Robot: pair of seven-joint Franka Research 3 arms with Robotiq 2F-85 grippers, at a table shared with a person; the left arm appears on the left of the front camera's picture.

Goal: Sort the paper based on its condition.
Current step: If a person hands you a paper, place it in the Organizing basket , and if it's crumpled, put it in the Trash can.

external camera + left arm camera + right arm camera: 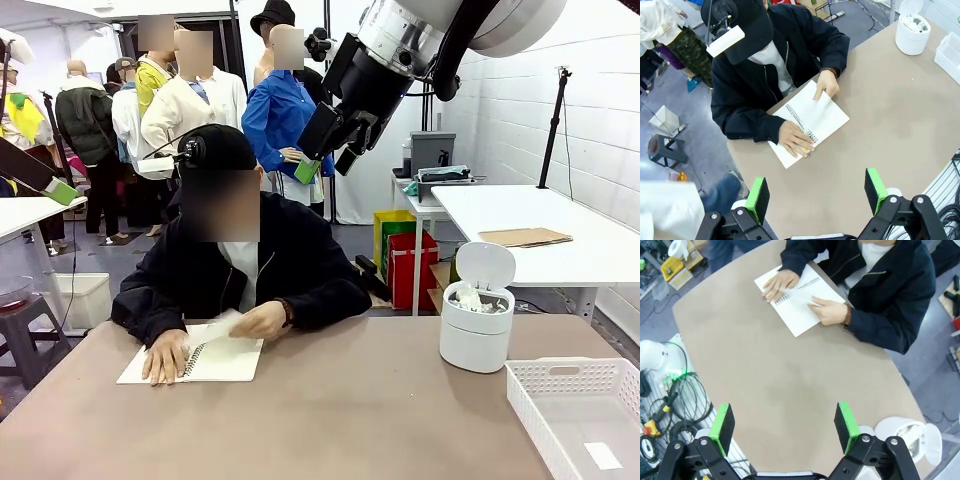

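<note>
A person at the far side holds down a spiral notebook [215,362] [827,120] [795,315] with one hand and lifts a white page [224,326] with the other. Wrinkled wads of paper [470,298] [914,22] lie in the open white bin [475,345] [900,427]. A flat slip of paper [603,455] lies in the white basket [530,395] [950,50]. My left gripper [816,192] hangs open high above the table's near edge, holding nothing. My right gripper [784,421] [328,160] is also open and high, with nothing between its green pads.
The brown table [350,410] is bare between the notebook and the bin. Cables [685,400] hang beside the table's edge. A white table [560,215] behind carries a brown cardboard sheet [525,237]. Red and yellow crates [405,255] stand on the floor.
</note>
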